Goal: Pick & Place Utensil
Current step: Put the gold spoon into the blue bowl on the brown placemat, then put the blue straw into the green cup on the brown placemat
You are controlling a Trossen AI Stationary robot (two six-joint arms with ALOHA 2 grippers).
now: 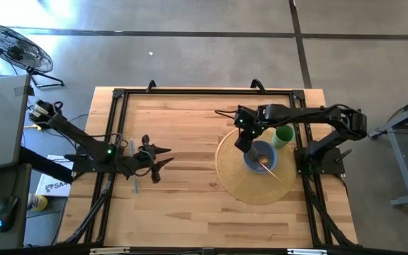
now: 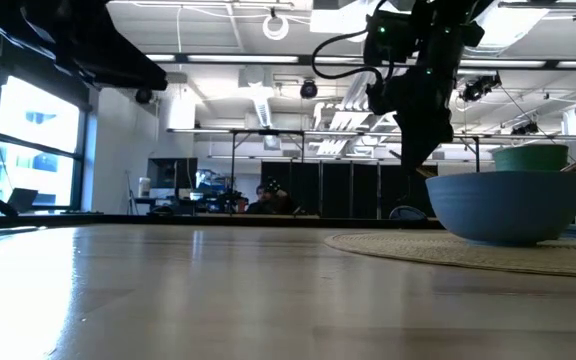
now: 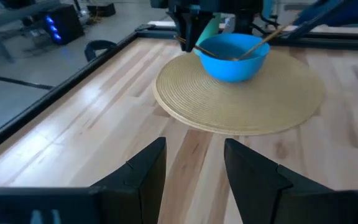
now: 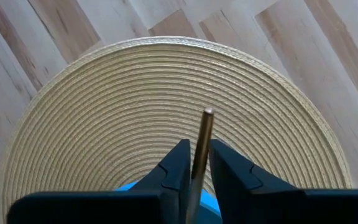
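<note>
A blue bowl (image 1: 261, 157) stands on a round woven mat (image 1: 232, 173) at the table's right, with a green cup (image 1: 284, 134) behind it. A wooden utensil (image 1: 273, 170) leans in the bowl, its handle over the rim. My right gripper (image 1: 244, 139) hangs over the mat at the bowl's left rim, shut on a thin brass-coloured utensil (image 4: 204, 134). My left gripper (image 1: 160, 159) is open and empty, well above the table's left half, pointing at the bowl (image 3: 232, 53). My right gripper pinches the thin utensil's shaft (image 4: 199, 158) between its two fingers. The shaft lies slantwise across the fingers, and its end (image 4: 207, 113) sticks out past the fingertips, over the mat (image 4: 166, 93). The gripper hides the rest of the utensil.
A black frame (image 1: 119, 95) runs around the table top. Bare wood lies between the two grippers and along the near edge. A fan (image 1: 16, 46) and a box stand off the table to the left.
</note>
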